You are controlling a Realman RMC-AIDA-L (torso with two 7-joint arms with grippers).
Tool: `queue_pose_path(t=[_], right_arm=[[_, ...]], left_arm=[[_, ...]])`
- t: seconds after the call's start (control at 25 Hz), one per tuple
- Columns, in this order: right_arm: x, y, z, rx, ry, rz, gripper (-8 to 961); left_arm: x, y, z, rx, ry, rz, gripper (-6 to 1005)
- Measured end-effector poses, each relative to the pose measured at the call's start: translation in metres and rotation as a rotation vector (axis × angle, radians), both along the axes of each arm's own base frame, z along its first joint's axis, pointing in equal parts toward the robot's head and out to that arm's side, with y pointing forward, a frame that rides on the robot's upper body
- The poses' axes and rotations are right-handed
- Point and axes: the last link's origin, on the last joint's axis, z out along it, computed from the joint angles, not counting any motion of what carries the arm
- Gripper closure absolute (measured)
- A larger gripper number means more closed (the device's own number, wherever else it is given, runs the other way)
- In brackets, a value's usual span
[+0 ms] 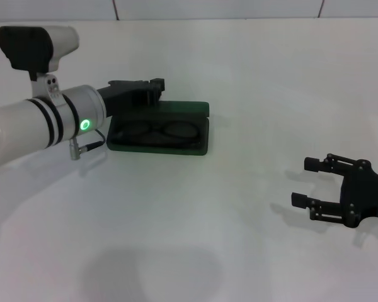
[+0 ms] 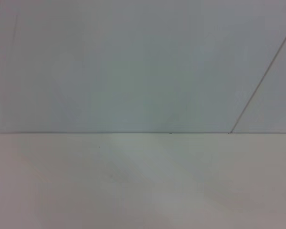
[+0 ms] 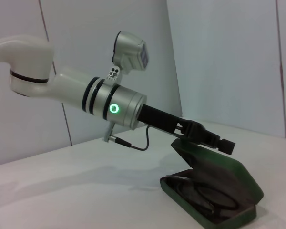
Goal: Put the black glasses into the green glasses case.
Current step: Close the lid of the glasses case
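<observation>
Glasses case (image 1: 176, 129) of dark green colour lay open on the white, smooth desk (image 1: 239, 75), toward the robot's left side. It was a hard shell with rounded corners, and its lid (image 3: 219, 169) stood tilted up behind the tray. Inside, on the dark lining, the black glasses (image 1: 160, 132) lay flat; their two oval rims and thin frame showed against the lining.

The left gripper (image 1: 152, 88) was black and boxy, at the end of a round white arm with black rings and a small green lamp. It reached out over the far edge of the case, at the raised lid. From the right wrist view its tip looked to be touching the upper edge of the lid, but I cannot tell whether its fingers were open or closed.

The right gripper (image 1: 305, 182) hovered well apart from the case, over the desk on the robot's right. It was black, with jointed metal links, and its two fingers (image 1: 312, 164) stood spread apart, holding nothing.

The left wrist view showed only pale desk and wall.
</observation>
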Motion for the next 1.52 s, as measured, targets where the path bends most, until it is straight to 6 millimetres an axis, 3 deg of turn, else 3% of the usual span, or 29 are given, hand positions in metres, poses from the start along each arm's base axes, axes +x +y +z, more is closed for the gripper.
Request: queue_pose_path(t=[0.44, 1.52], right_arm=[[-0.001, 0.002, -0.003, 0.005, -0.005, -0.008, 192], [-0.003, 0.004, -0.005, -0.005, 0.001, -0.008, 192]], left_arm=[[-0.007, -0.02, 0.0, 0.011, 0.002, -0.14, 953], [-0.024, -0.046, -0.007, -0.02, 0.002, -0.202, 949]])
